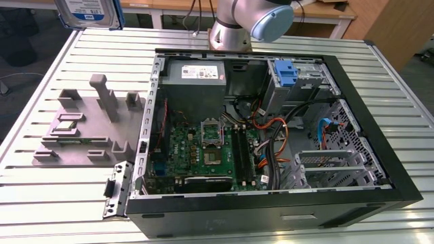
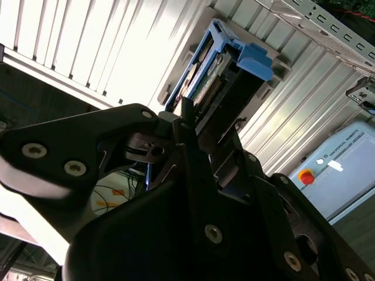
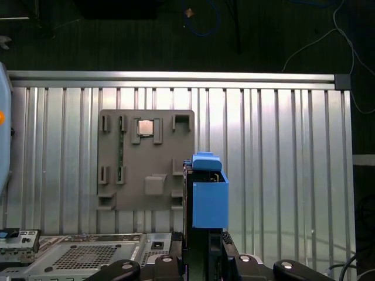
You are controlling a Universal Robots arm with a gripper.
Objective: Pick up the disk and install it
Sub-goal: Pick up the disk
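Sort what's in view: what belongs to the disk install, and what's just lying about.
Belongs to the job:
- the disk, held aloft in the gripper
- open computer case with its drive cage

Lying about:
- gray fixture tray on the table beside the case
- chip sitting on that tray

The computer case (image 1: pixel 271 213) lies on the counter (image 1: pixel 40 203), and the parts holder (image 1: pixel 81 137) sits beside it on the exterior view's left. The arm's base (image 1: pixel 230 30) stands behind the case. The disk (image 1: pixel 88 12), clamped in the end effector (image 2: pixel 196 126), hangs above the counter's far edge.
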